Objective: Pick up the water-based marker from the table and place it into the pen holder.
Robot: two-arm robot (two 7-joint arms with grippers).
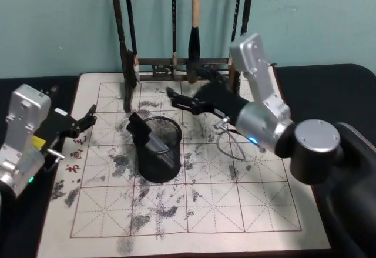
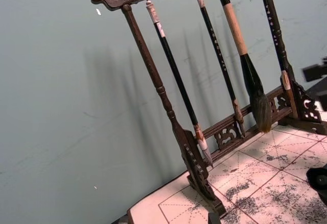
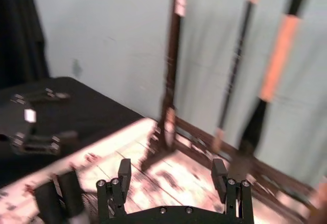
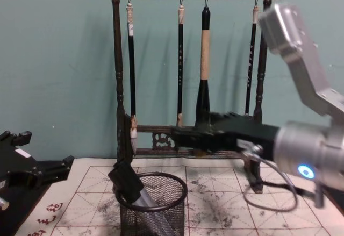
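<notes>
The black wire-mesh cylindrical pen holder (image 1: 158,149) sat closest, on the ink-stained gridded calligraphy mat (image 1: 235,205), and the water-based marker (image 1: 144,133) was already inside it, leaning with its black-capped end poking up over the rim toward the robot's left and its grey barrel slanting down to the right. The right gripper (image 1: 178,99) hung above and behind the cup in front of the dark wooden brush rack (image 4: 188,69), fingers spread apart and empty. The left gripper (image 1: 89,117) was parked off at the mat's left edge, fingers apart too.

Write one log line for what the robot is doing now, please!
marker: in holder, leaning on rim | right gripper: open, empty, above mat behind holder | left gripper: parked at mat's left edge
</notes>
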